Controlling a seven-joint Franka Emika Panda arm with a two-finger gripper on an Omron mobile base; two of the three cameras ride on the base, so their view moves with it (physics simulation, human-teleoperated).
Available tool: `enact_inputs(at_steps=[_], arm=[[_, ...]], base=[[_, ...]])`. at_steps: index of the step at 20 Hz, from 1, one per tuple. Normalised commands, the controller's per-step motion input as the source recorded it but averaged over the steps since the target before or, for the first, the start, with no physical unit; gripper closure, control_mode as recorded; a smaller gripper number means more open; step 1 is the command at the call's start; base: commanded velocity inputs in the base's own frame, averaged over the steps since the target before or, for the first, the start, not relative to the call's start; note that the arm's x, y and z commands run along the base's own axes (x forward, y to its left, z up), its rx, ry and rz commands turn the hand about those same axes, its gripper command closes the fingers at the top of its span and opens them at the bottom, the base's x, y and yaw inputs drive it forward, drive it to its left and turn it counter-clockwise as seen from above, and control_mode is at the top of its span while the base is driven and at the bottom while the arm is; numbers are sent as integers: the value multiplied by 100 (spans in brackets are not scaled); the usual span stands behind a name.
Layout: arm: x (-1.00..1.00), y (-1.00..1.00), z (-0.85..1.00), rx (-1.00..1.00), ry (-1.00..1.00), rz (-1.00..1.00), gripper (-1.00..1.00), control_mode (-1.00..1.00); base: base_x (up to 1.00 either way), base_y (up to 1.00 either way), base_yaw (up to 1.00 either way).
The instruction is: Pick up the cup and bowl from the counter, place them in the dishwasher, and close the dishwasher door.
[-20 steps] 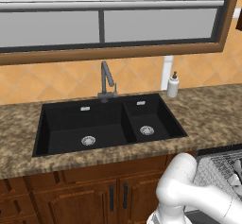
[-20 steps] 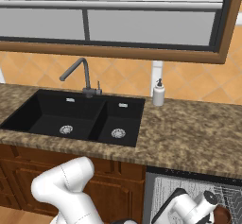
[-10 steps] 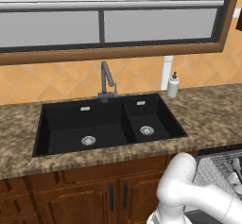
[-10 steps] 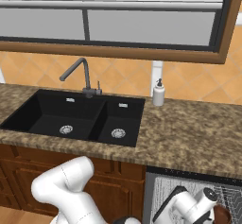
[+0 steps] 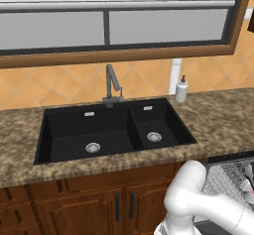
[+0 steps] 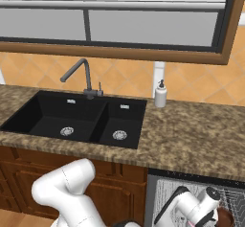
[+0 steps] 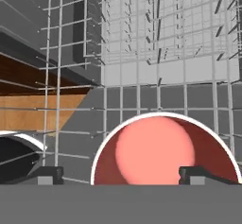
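Red and round, the bowl (image 7: 163,152) is seen from above in the hand view, its white rim lying on the pale wire rack (image 7: 142,53) of the dishwasher (image 6: 191,192). The two dark fingertips (image 7: 47,175) are spread wide, the left one outside the bowl's rim and the right one over its inside, and nothing is gripped between them. A dark round object with a white rim (image 7: 16,154) is seen at the lower left of the hand view, just beside the bowl; whether it is the cup cannot be told. In the right base view the gripper (image 6: 210,214) is lowered into the open dishwasher under the counter (image 6: 201,135), with a dark reddish rounded shape just beside it at the lower right edge. The brown speckled counter carries a black double sink (image 5: 114,130) with a dark faucet (image 5: 112,85) behind it and a white soap dispenser (image 5: 181,89) near the tiled wall. Brown wooden cabinets (image 5: 74,204) are set below the sink
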Motion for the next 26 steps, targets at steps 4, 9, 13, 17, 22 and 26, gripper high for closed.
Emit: enact_inputs(at_steps=[4, 9, 13, 17, 22, 26], arm=[[-22, 0, 67, -6, 0, 0, -100, -100], [-56, 0, 61, -3, 0, 0, -100, -100], [-74, 0, 41, 0, -1, 0, -100, -100], [-71, -11, 57, 10, -8, 0, -100, -100], [-89, -3, 100, 10, -12, 0, -100, -100], [-100, 0, 52, 9, -1, 0, -100, -100]], base=[[0, 0, 0], [0, 0, 0], [0, 0, 0], [0, 0, 0], [0, 0, 0], [0, 0, 0]])
